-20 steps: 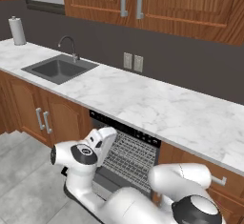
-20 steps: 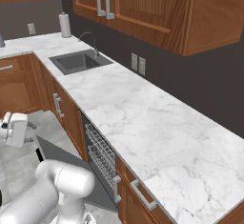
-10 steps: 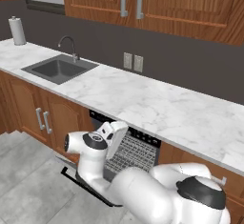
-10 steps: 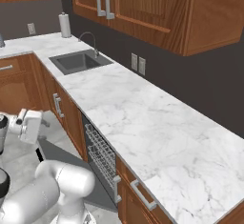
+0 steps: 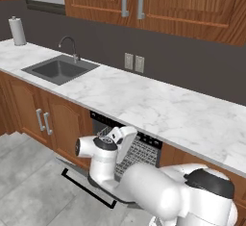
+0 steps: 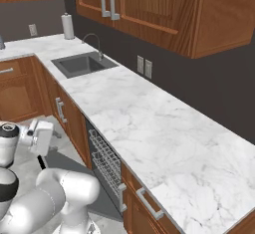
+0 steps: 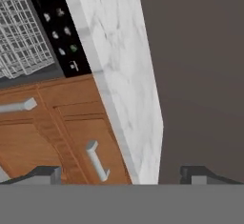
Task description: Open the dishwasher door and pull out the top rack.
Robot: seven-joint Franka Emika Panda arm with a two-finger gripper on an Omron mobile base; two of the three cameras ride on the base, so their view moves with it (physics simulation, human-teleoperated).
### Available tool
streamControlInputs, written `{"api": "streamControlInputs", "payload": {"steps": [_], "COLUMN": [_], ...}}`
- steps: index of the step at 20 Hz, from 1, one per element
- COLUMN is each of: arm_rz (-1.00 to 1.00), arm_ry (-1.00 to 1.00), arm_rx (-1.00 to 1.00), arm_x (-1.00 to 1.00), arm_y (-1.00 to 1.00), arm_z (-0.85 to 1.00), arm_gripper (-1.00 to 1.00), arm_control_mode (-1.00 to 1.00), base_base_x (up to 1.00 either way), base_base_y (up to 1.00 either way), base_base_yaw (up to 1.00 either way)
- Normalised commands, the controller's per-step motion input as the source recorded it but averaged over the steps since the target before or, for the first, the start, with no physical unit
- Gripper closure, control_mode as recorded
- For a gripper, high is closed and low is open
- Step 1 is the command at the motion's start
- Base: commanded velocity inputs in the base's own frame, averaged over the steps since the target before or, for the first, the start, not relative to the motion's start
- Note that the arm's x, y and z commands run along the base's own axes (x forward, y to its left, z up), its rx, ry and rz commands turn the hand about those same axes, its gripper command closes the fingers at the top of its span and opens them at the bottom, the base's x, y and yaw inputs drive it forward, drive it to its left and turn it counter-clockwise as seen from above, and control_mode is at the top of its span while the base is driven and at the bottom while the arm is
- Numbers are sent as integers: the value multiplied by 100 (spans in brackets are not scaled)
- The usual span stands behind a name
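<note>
Swinging up and rightward from earlier, gripper (image 7: pixel 121 173) jaws apart and empty, probably lining up on the top rack (image 5: pixel 137 149) inside, dishwasher door (image 5: pixel 84 182) lying dropped open.

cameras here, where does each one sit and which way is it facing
Left base view: behind the arm on its left, looking down at the open dishwasher door and top rack; the white arm rises lower right.
Right base view: behind on the right, along the counter toward the sink; arm lower left.
Hand view: on the hand, rolled, facing the counter edge and control strip.
The base views share sink, counter, door and rack.
</note>
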Motion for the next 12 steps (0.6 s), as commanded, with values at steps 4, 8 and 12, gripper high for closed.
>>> {"api": "streamControlInputs", "payload": {"steps": [4, 8, 12], "arm_rz": [0, 0, 1], "arm_ry": [6, 7, 8], "arm_rx": [5, 11, 12], "arm_x": [13, 21, 30], "arm_y": [-38, -29, -25], "arm_z": [-41, -45, -45], "arm_gripper": [-100, -100, -100], "arm_control_mode": [-100, -100, -100], "base_base_x": [0, 0, 0], "base_base_y": [0, 0, 0], "base_base_yaw": [0, 0, 0]}}
